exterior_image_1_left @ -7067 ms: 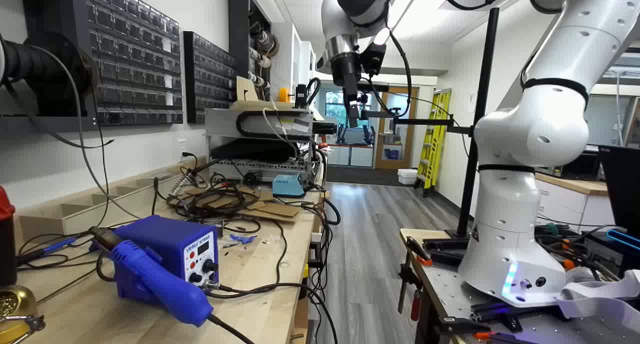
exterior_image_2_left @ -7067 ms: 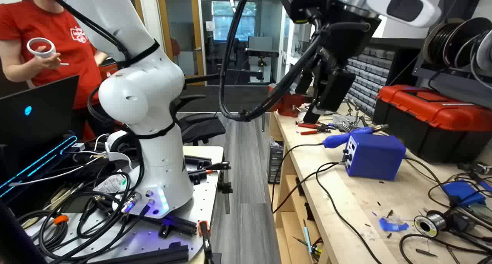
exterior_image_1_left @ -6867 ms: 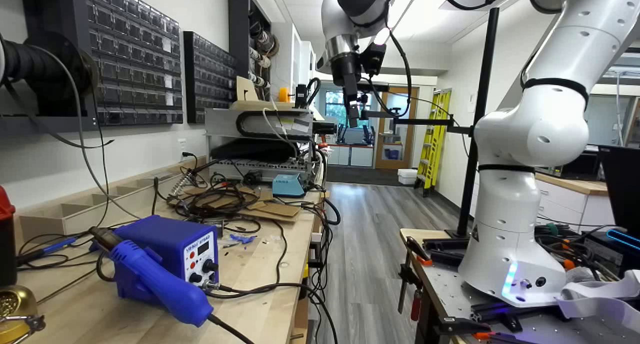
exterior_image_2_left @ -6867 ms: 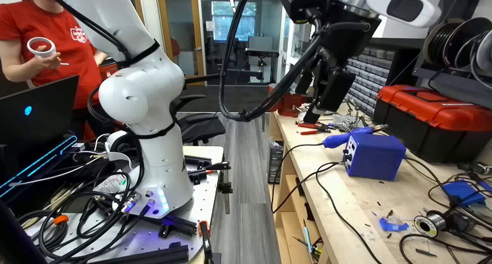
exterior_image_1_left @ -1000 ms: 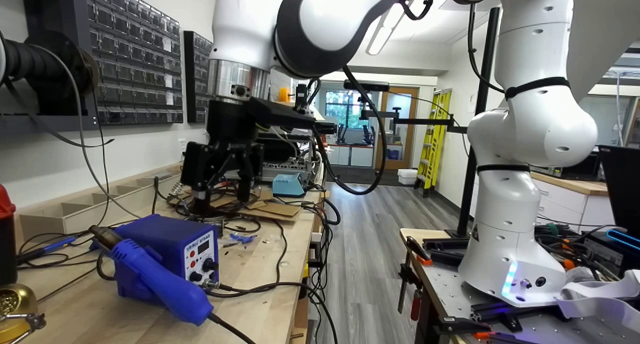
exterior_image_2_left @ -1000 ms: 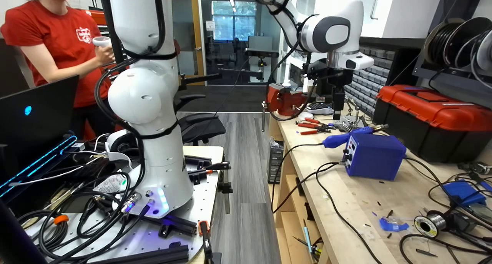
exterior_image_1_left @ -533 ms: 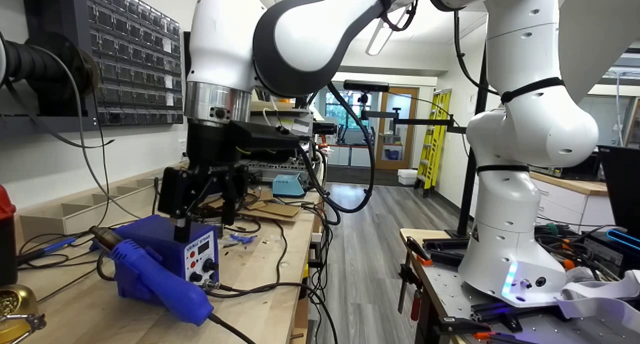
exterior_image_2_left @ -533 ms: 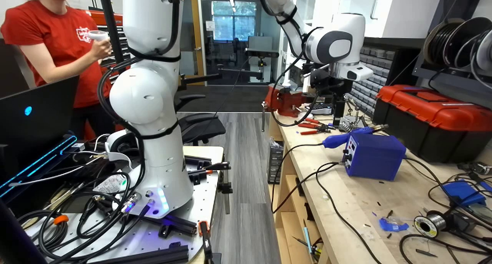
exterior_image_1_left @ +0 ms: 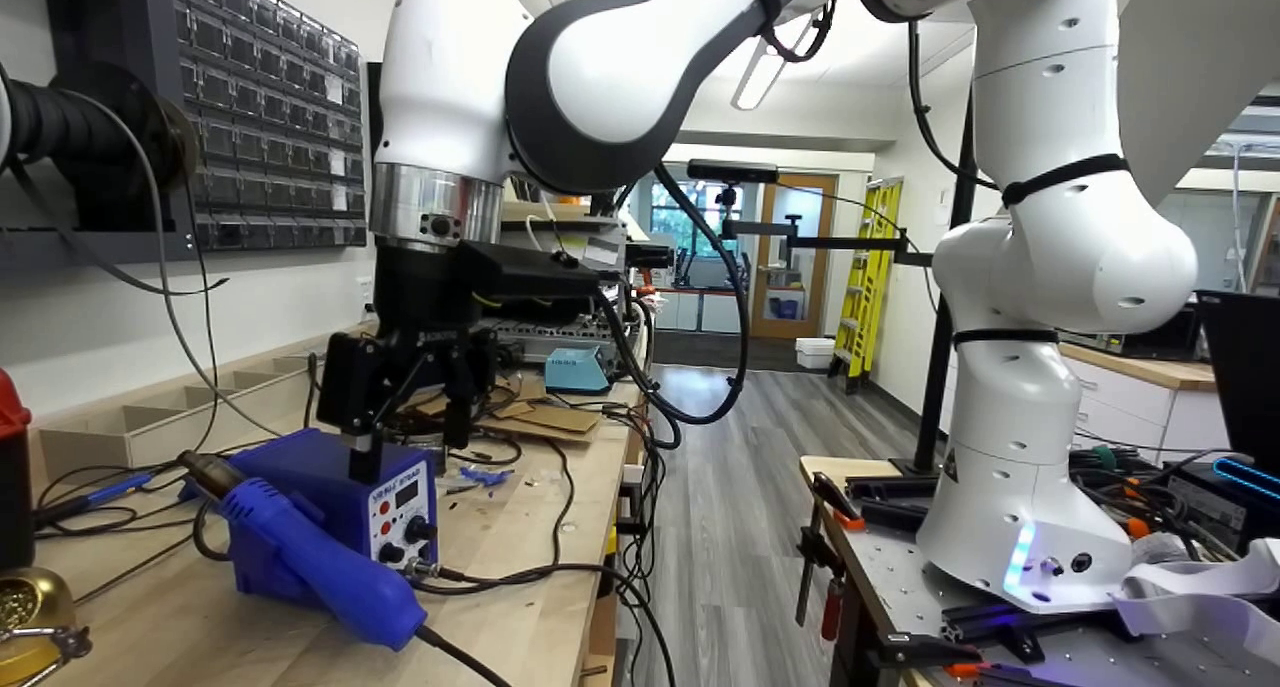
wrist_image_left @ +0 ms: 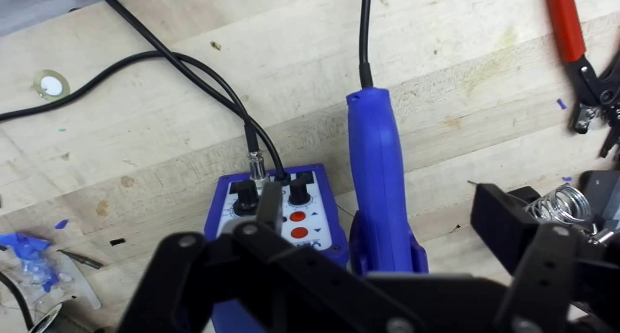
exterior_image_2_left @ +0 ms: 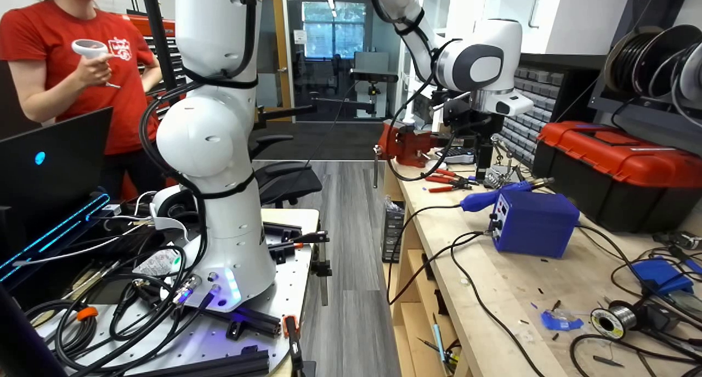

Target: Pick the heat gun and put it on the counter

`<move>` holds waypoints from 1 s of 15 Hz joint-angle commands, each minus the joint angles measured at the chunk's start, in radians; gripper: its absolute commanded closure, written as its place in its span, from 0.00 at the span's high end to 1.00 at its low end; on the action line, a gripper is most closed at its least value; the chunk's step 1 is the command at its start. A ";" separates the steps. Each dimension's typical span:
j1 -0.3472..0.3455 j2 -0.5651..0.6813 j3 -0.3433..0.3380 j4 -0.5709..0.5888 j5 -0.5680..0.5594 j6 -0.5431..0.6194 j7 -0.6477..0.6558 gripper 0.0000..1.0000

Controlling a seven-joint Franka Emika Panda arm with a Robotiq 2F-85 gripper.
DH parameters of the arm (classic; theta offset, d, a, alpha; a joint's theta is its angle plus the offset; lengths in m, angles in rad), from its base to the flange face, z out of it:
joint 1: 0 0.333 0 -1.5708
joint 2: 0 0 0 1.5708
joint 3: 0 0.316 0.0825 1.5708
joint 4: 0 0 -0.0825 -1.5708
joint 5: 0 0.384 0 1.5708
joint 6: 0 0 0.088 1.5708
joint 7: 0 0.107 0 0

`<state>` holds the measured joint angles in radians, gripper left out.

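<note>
The bright blue heat gun (exterior_image_1_left: 320,557) rests in a holder (wrist_image_left: 419,255) on the side of the blue station. It also shows in an exterior view (exterior_image_2_left: 482,200) and in the wrist view (wrist_image_left: 378,149), its dark hose running off the counter's edge. The light-wood counter (exterior_image_1_left: 520,557) is under it. My gripper (exterior_image_1_left: 411,445) is open and empty, pointing down above the heat gun. In the wrist view the gripper's (wrist_image_left: 385,212) fingers stand wide on both sides of the handle, not touching it. Its nozzle end is hidden there behind the gripper.
The blue station (exterior_image_2_left: 535,223) stands right beside the heat gun, under one finger in the wrist view. Red-handled pliers (wrist_image_left: 566,27) and a metal coil holder (wrist_image_left: 562,204) lie on the other side. A red-lidded toolbox (exterior_image_2_left: 620,174) and tangled cables (exterior_image_1_left: 440,397) are nearby.
The arm has swung from high up to over the counter. From one second to half a second ago the gripper lowered toward the station; since then it is still. The heat gun has not moved.
</note>
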<state>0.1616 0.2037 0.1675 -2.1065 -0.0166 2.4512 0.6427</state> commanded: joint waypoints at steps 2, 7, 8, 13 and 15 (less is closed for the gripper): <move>0.035 0.029 -0.026 0.011 -0.014 0.020 -0.001 1.00; 0.059 0.096 -0.028 0.057 -0.024 0.029 -0.023 1.00; 0.065 0.109 -0.029 0.069 -0.023 0.029 -0.032 1.00; 0.085 0.168 -0.038 0.132 -0.027 0.045 -0.075 1.00; 0.090 0.189 -0.044 0.151 -0.022 0.060 -0.099 1.00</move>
<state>0.2272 0.3591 0.1505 -1.9922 -0.0331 2.4822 0.5809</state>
